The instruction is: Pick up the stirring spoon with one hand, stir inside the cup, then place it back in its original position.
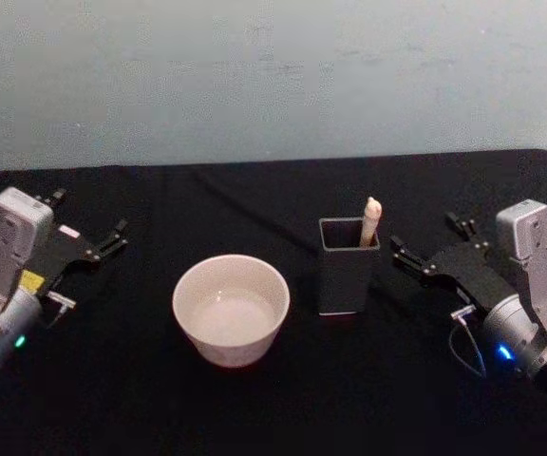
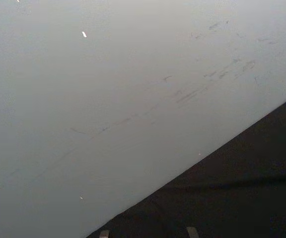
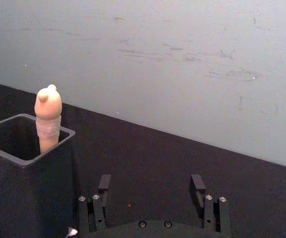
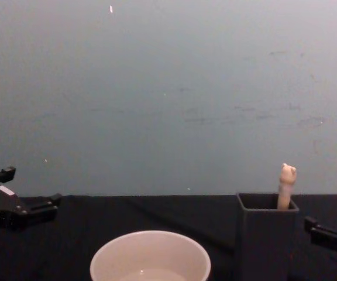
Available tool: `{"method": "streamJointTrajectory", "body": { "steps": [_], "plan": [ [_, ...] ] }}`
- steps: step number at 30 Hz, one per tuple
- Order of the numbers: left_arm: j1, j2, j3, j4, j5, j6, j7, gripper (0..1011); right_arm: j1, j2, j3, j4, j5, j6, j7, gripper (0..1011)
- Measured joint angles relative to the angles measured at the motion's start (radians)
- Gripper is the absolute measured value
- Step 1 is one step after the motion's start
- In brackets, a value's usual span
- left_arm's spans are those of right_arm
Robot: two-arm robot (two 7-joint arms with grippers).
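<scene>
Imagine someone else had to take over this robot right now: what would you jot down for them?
Left gripper: open, empty, parked at the table's left.
Right gripper: open, empty, just right of the holder.
Stirring spoon: standing in the holder, bear knob up.
Cup: left of the holder, nothing in it that I can make out.
Done: nothing yet.
Left: grasp the spoon, stir in the cup, return it.

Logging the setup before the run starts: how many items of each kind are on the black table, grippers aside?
Stirring spoon, standing in the holder: 1
Cream-white cup: 1
Dark grey square holder: 1
Total: 3
</scene>
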Motion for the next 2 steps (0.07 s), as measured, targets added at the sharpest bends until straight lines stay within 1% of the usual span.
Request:
{"method": "streamJointTrajectory", "body": {
  "steps": [2],
  "plan": [
    [0.0,0.0,0.0,0.0,0.0,0.0,0.0,1001,0.0,0.0,0.0,0.0,0.0,0.0,0.0,1000]
  ]
}}
